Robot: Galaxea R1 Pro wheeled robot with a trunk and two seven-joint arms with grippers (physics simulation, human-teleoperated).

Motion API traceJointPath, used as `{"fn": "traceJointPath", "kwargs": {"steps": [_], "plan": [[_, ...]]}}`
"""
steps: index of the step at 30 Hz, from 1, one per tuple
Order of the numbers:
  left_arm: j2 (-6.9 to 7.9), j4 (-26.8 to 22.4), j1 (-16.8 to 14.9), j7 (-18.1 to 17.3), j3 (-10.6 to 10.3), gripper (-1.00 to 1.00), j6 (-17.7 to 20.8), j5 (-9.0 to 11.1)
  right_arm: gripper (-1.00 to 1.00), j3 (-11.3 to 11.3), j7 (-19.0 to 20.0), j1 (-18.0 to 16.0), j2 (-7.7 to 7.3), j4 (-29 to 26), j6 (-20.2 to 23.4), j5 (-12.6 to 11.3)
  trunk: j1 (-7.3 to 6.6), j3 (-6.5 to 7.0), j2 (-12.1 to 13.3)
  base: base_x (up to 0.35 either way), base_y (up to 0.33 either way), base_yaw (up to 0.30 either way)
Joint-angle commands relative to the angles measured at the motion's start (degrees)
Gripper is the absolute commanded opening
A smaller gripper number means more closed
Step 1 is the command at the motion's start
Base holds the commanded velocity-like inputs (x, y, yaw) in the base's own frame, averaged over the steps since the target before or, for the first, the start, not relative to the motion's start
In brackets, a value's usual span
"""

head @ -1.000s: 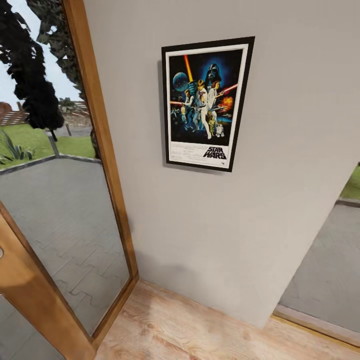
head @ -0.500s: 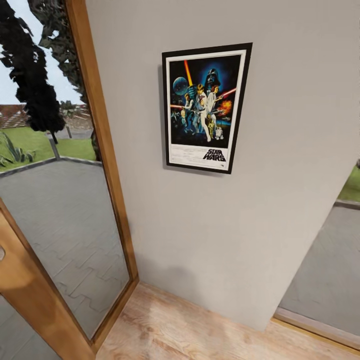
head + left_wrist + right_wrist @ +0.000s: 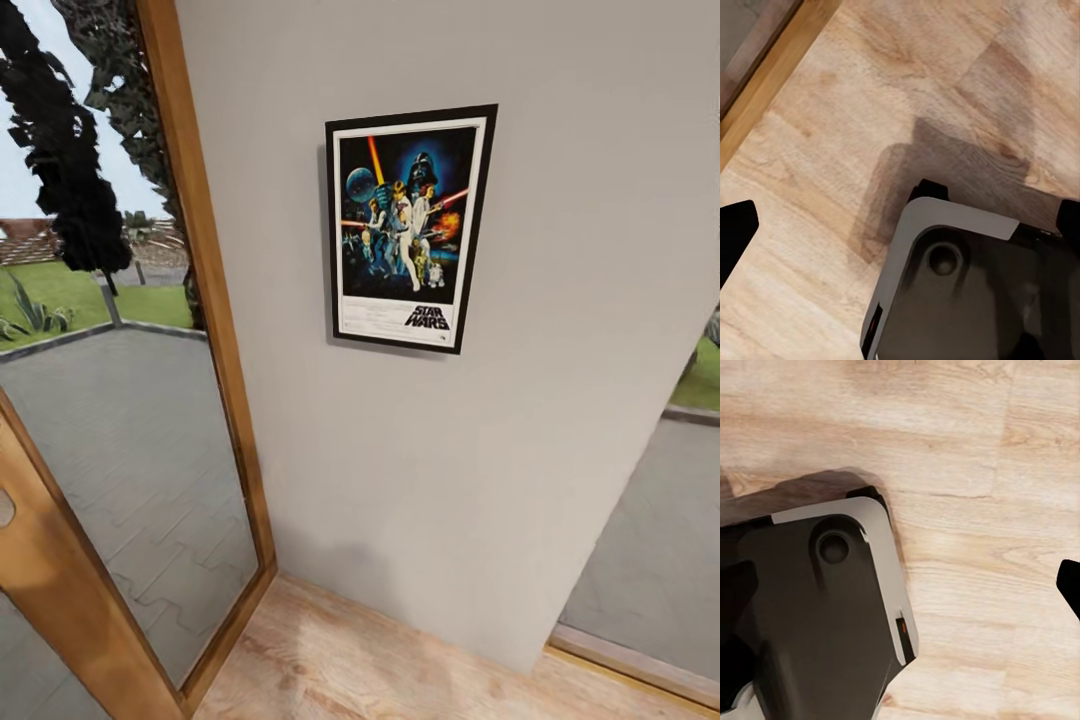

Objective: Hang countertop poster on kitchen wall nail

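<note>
Left hand [image 3: 900, 225] and right hand [image 3: 900, 577]: fingertips wide apart, empty, above wooden floor [image 3: 832, 112]. Poster [image 3: 408, 228]: hung flat on grey wall [image 3: 560, 300], beside wood-framed glass door [image 3: 190, 250].

poster [image 3: 408, 228]: fine print above the logo too small to read, whatever it hangs from hidden behind it | left fingers [image 3: 735, 232]: dark tips cut by the frame edges | robot base [image 3: 817, 615]: cut off at the edge
</note>
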Motion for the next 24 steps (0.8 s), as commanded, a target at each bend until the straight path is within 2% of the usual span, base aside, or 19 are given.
{"fn": "traceJointPath", "kwargs": {"steps": [1,15,24], "plan": [[0.01,0.03,-0.05,-0.20,-0.49,1.00,-0.06,0.60,1.00,-0.42,0.36,-0.12,-0.02,0.24,-0.29,-0.16,0.04,-0.03,-0.12,0.000,0.000,0.000],[-0.19,-0.11,-0.05,-0.15,-0.59,1.00,-0.15,0.63,1.00,-0.47,0.24,-0.10,0.30,-0.13,-0.38,-0.25,0.04,1.29,-0.12,0.000,0.000,0.041],[-0.39,-0.12,-0.05,-0.15,-0.61,1.00,-0.16,0.64,1.00,-0.49,-1.83,-0.14,0.75,-0.33,-0.38,-0.27,0.04,2.14,-0.12,0.000,0.000,0.080]]}}
